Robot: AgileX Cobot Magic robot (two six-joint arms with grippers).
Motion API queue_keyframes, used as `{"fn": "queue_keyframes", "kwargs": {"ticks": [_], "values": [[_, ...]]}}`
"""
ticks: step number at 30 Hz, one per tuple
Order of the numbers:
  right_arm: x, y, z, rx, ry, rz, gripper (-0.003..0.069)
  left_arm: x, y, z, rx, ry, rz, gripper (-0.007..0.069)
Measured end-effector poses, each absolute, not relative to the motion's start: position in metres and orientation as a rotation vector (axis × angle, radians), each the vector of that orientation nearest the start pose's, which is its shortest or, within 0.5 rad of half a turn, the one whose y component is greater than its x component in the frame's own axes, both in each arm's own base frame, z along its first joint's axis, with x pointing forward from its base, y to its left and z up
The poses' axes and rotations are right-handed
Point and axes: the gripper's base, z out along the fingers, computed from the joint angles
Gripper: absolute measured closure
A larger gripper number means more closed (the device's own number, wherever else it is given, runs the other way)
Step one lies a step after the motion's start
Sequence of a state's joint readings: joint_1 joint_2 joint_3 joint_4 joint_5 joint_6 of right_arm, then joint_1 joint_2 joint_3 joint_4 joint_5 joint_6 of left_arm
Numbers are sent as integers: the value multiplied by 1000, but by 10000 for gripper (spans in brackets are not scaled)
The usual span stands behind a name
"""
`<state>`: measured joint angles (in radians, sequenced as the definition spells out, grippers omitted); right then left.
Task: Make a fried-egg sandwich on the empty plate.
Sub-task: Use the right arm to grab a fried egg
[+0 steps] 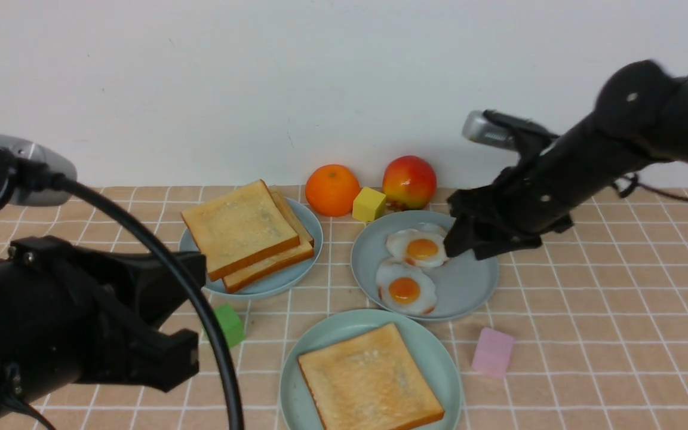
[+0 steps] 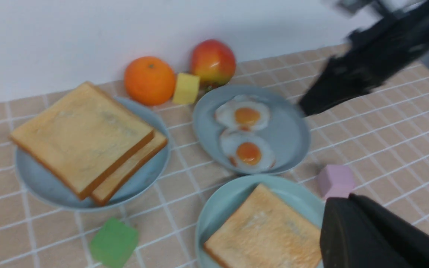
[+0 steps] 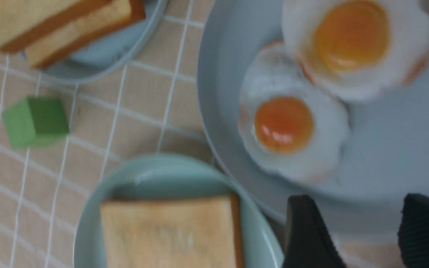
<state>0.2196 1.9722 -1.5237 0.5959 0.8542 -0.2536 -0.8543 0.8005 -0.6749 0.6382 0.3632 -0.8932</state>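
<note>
The empty plate, pale mint-green, lies at the front centre and holds one golden toast slice. Behind it a grey-blue plate carries overlapping white fried eggs with orange yolks, one farther back and one nearer. My right gripper hovers over that plate's right part, just right of the far egg. In the right wrist view it is open with nothing between its fingers. My left gripper is shut and holds nothing, raised over the near left of the table.
A second grey-blue plate at the left holds stacked toast slices. An orange, a yellow cube and an apple line the back wall. A green cube and a pink cube flank the mint plate.
</note>
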Motion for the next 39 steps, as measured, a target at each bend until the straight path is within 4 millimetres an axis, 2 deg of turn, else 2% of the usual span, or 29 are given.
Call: {"fn": "queue_keyframes", "kwargs": {"ticks": [4, 8, 18, 29, 37, 39], "values": [[430, 125, 203, -44, 2726, 744, 301, 123, -115, 338, 411, 1870, -594, 638], [445, 118, 189, 80, 2722, 784, 301, 123, -115, 338, 413, 1865, -598, 638], [460, 120, 156, 253, 2684, 877, 301, 123, -115, 338, 413, 1864, -598, 638], [464, 122, 152, 235, 2633, 923, 302, 123, -116, 338, 393, 1879, -624, 638], [468, 120, 152, 230, 2598, 885, 383, 122, -116, 338, 385, 1885, -634, 637], [469, 120, 152, 205, 2589, 871, 431, 122, -116, 338, 384, 1886, -634, 636]]}}
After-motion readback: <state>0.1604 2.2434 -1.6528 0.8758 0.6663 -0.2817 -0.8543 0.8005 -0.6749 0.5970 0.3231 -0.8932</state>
